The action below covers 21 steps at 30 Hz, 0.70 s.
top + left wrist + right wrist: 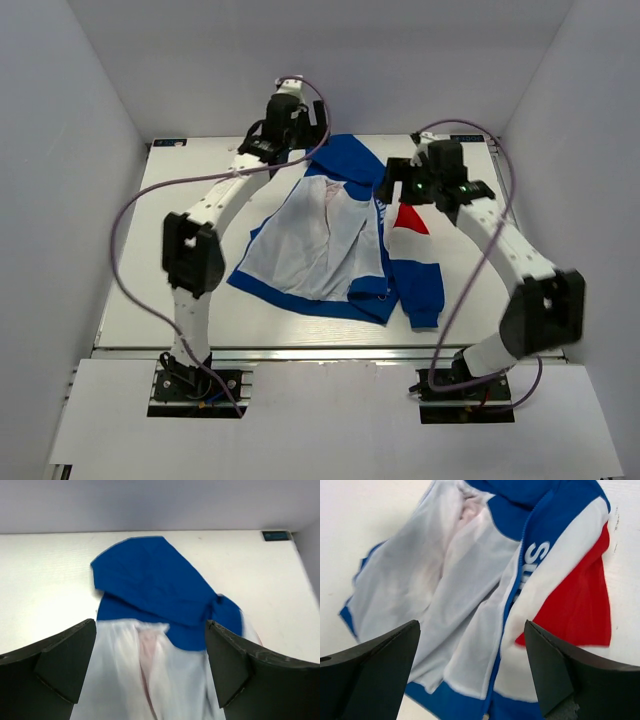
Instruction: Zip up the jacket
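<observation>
— Where is the jacket [330,240]?
— Lying open on the table [250,325], white lining up, between the two grippers. Only the overhead view takes in all of it: one blue-edged front lies out towards the left arm, and the other is folded over beneath the right gripper [398,182].
— And the left gripper [290,125]?
— Its fingers are wide apart and hold nothing. Its own camera shows the blue hood [150,585] just beyond the fingertips and the lining [125,675] under them.
— The right one?
— Spread too, and empty, above the cloth. Its camera catches the white lettering [532,562] on the blue front. It also shows the red panel [580,600] beside the finger at the view's right, and the open zipper edge [524,535] ahead between the fingers.
</observation>
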Available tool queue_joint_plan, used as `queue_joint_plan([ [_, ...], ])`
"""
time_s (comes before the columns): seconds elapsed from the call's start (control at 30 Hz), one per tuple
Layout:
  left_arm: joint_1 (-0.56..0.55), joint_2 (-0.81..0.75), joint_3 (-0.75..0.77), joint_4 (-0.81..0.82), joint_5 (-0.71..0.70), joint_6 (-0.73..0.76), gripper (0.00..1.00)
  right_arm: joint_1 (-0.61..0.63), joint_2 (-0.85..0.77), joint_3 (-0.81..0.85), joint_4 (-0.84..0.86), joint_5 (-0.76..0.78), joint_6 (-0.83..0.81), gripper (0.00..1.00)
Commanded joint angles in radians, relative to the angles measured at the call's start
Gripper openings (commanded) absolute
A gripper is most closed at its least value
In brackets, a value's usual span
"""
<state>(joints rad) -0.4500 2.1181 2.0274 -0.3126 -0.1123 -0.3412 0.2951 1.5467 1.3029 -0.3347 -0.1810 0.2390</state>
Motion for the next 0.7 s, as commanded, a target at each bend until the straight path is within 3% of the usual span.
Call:
queue_joint_plan([
  [0.0,-0.001,-0.297,-0.233,-0.013,0.005,-0.064,0.98,0.004,-0.217,-0.193,0.017,-0.029,0.078,0.89],
  [0.17,-0.001,-0.683,-0.862,0.033,-0.078,-0.29,0.98,0.062,-0.446,-0.427,0.017,-0.098,0.141,0.89],
  [0.3,0.008,-0.947,-1.127,-0.059,-0.142,-0.461,0.98,0.087,-0.563,-0.551,0.028,-0.169,0.212,0.89],
  [0.43,0.02,-1.079,-1.28,-0.171,-0.184,-0.574,0.98,0.116,-0.567,-0.648,0.104,-0.219,0.255,0.89],
  [0.67,0.091,-1.129,-1.47,-0.137,-0.107,-0.622,0.98,0.138,-0.472,-0.691,0.152,-0.134,0.272,0.89],
])
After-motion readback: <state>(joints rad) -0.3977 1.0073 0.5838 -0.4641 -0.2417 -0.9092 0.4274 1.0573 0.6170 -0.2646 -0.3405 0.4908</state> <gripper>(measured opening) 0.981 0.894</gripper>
